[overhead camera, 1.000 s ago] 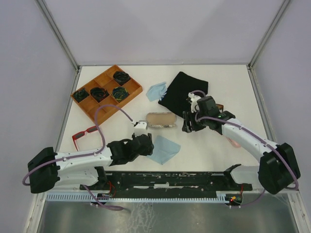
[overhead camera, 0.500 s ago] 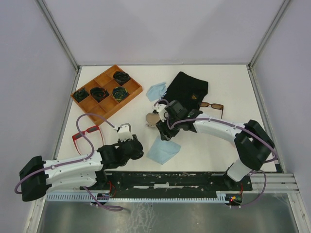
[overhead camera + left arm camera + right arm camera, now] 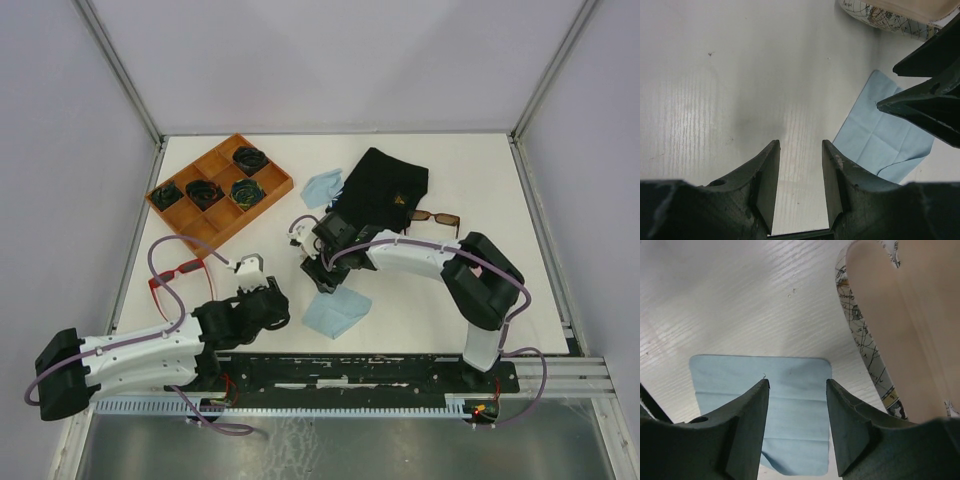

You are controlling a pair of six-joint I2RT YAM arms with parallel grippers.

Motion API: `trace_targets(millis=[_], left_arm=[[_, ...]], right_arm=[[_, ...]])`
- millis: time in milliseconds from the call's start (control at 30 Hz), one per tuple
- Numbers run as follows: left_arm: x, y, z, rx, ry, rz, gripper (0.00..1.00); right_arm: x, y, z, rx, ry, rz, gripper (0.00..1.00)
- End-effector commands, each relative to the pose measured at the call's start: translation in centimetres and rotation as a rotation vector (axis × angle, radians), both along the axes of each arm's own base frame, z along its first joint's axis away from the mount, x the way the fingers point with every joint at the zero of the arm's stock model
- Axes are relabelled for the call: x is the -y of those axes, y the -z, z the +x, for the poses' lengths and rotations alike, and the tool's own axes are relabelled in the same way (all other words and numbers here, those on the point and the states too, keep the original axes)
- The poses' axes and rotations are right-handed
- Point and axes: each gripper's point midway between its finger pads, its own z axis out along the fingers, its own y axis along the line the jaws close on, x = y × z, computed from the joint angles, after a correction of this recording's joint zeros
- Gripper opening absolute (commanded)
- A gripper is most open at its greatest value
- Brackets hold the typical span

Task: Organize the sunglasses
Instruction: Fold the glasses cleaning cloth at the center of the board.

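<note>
The red-framed sunglasses (image 3: 175, 275) lie near the table's left edge. The brown-lensed sunglasses (image 3: 436, 217) lie at the right, beside a black pouch (image 3: 380, 185). My right gripper (image 3: 324, 272) (image 3: 797, 382) hangs open over a light blue cloth (image 3: 338, 312) (image 3: 790, 405) with nothing between its fingers. The open patterned case (image 3: 862, 335) is just to its right in the wrist view and mostly hidden under the arm from above. My left gripper (image 3: 276, 302) (image 3: 800, 145) is open and empty over bare table, left of that cloth (image 3: 885, 145) and apart from both pairs.
A wooden divided tray (image 3: 262, 195) with dark coiled items stands at the back left. A second light blue cloth (image 3: 321, 187) lies beside the black pouch. The right gripper's dark fingers (image 3: 925, 95) show at the right of the left wrist view.
My right arm has swung left, from the case's right side to its left end above the blue cloth. My left gripper has drawn back a little to the left.
</note>
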Motion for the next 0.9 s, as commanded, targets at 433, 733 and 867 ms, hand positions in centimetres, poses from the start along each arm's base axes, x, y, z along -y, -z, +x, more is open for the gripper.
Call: trace_targets(millis=[433, 733, 867], left_arm=[[-0.5, -0.5, 0.7, 0.039, -0.054, -0.024, 0.46], [-0.4, -0.6, 0.8, 0.042, -0.049, -0.024, 0.46], [-0.4, -0.6, 0.8, 0.044, -0.049, -0.025, 0.46]], right_arm=[[-1.1, 0.9, 2.5, 0.055, 0.000, -0.044, 0.51], [-0.5, 2.2, 2.2, 0.028, -0.009, -0.092, 0.51], [0.1, 2.7, 1.9, 0.013, -0.007, -0.123, 0.48]])
